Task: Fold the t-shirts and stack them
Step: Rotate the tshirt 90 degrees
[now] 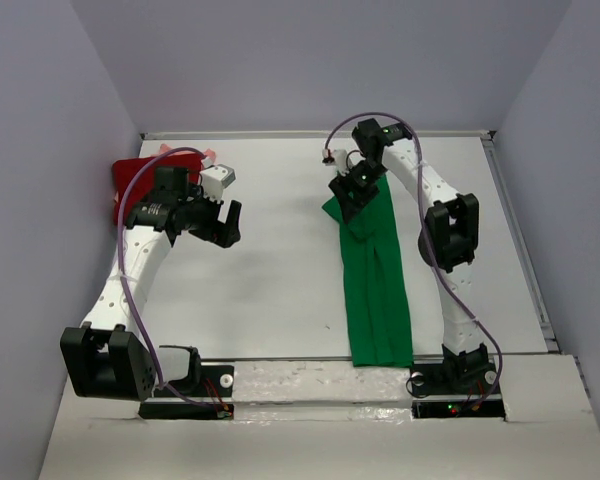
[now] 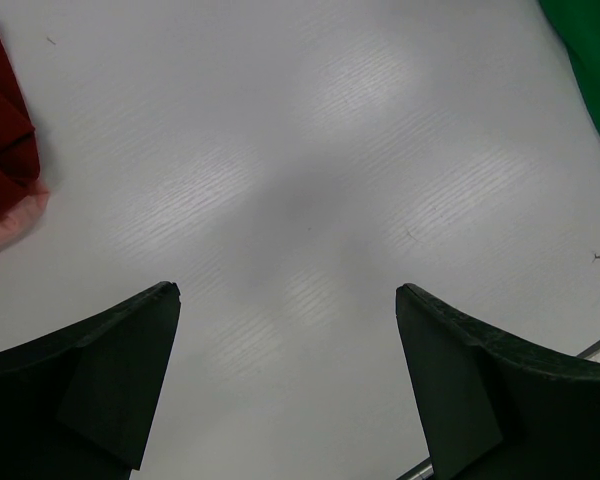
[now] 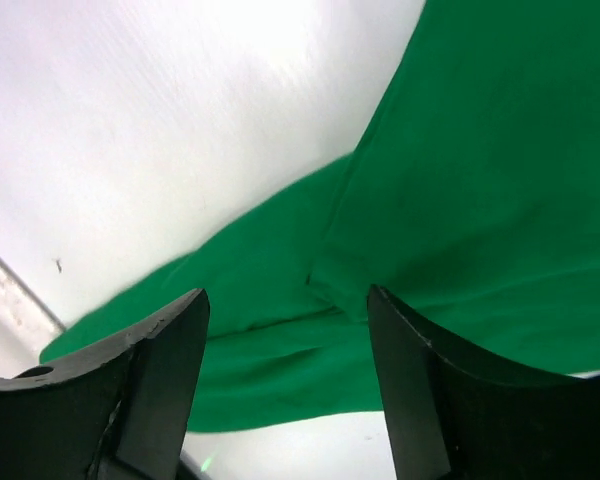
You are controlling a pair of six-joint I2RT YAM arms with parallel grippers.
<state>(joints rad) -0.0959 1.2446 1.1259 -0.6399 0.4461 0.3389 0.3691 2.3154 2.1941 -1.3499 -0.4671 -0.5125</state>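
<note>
Bright green cloth t-shirt (image 1: 377, 290): folded lengthwise into a long narrow strip, flat on desk (image 1: 270, 290), right half, running from far-middle to near edge; crease down centre, far end a bit rumpled. Dark red cloth t-shirt (image 1: 128, 185): bunched, far-left corner. Pale salmon-pink cloth t-shirt (image 2: 15, 222): edge peeks from under the red one, touching it.

Top view: even, soft overhead light, moderately bright, sharp edge to edge; only faint, diffuse shadows on the surface (image 1: 280, 270). Left wrist view: streaky sheen patches on the surface, with a soft grey shadow in the middle just ahead of the left pincer (image 2: 288, 292), which reads dark with little detail. Right wrist view: surface blown out to white at top left; green shirt (image 3: 480, 200) well exposed and heavily saturated; right pincer (image 3: 285, 295) dark, edges slightly soft.
</note>
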